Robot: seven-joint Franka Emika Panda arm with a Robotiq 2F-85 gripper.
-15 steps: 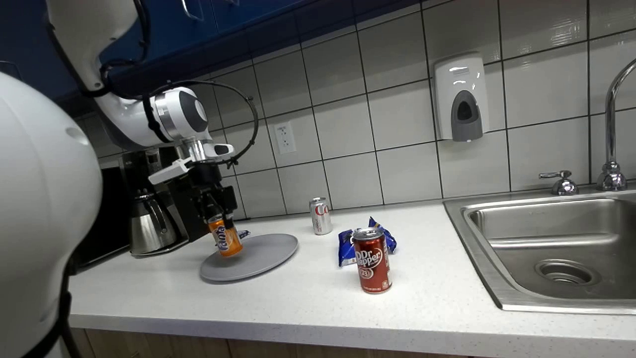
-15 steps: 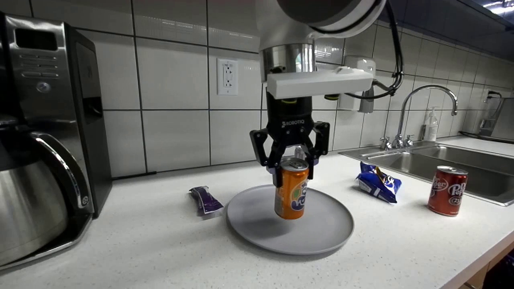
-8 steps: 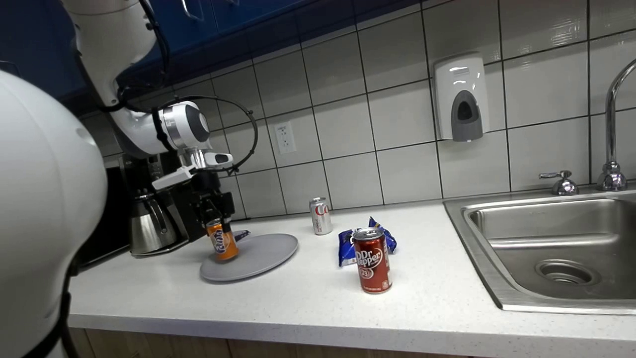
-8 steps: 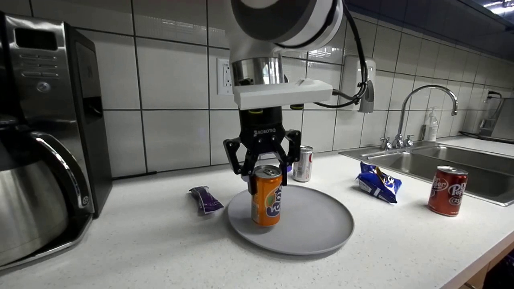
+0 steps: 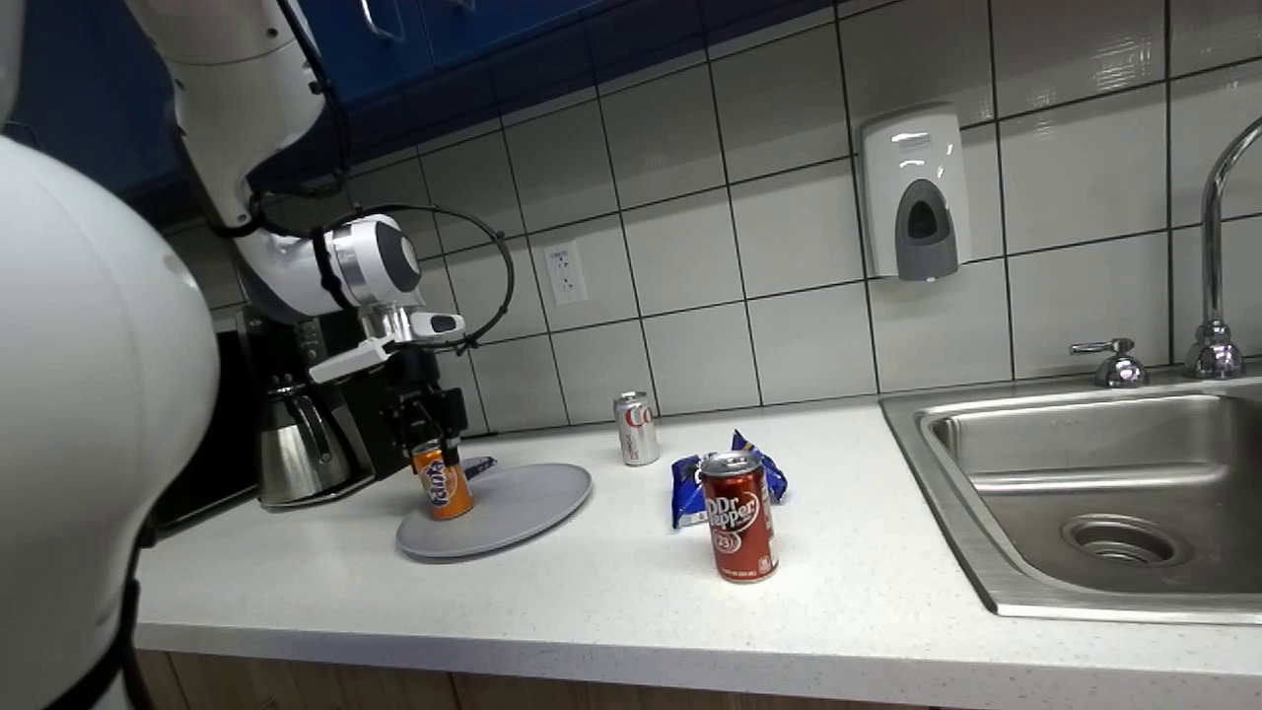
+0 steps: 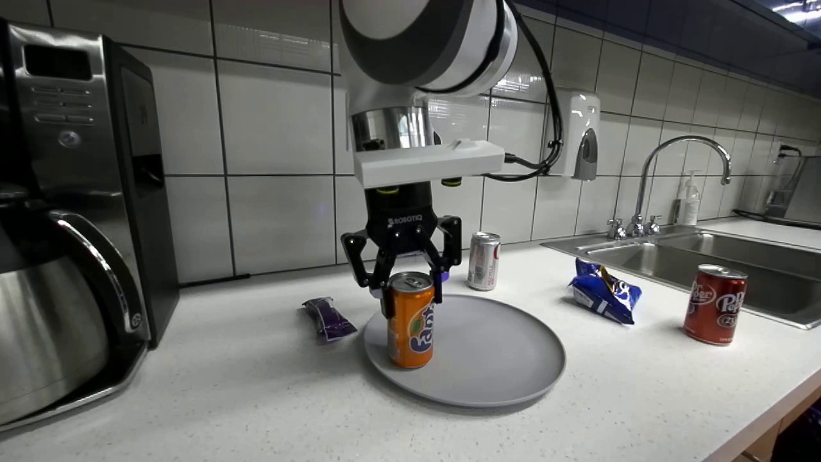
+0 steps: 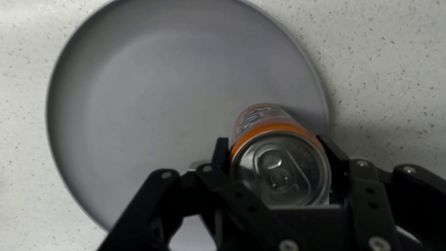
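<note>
My gripper (image 6: 413, 301) is shut on an orange Fanta can (image 6: 410, 333), with one finger on each side of its upper part. The can is upright over the near-left part of a round grey plate (image 6: 507, 359); its base is at the plate's surface, and I cannot tell whether it touches. In the wrist view the silver lid of the can (image 7: 278, 167) sits between the fingers, near the rim of the plate (image 7: 156, 87). A small purple wrapped packet (image 6: 330, 321) lies beside the plate. A silver Diet Coke can (image 6: 484, 262) stands behind it.
A blue snack bag (image 6: 604, 292) and a red Dr Pepper can (image 6: 715, 307) stand to the right of the plate, before the steel sink (image 5: 946, 523). A coffee machine (image 6: 77, 154) with a steel carafe stands at the left. A tiled wall (image 5: 680, 256) rises behind the counter.
The gripper has carried the Fanta can down and across to the plate's left side, near the purple packet. The can hung above the plate earlier. The Diet Coke can has stayed in place.
</note>
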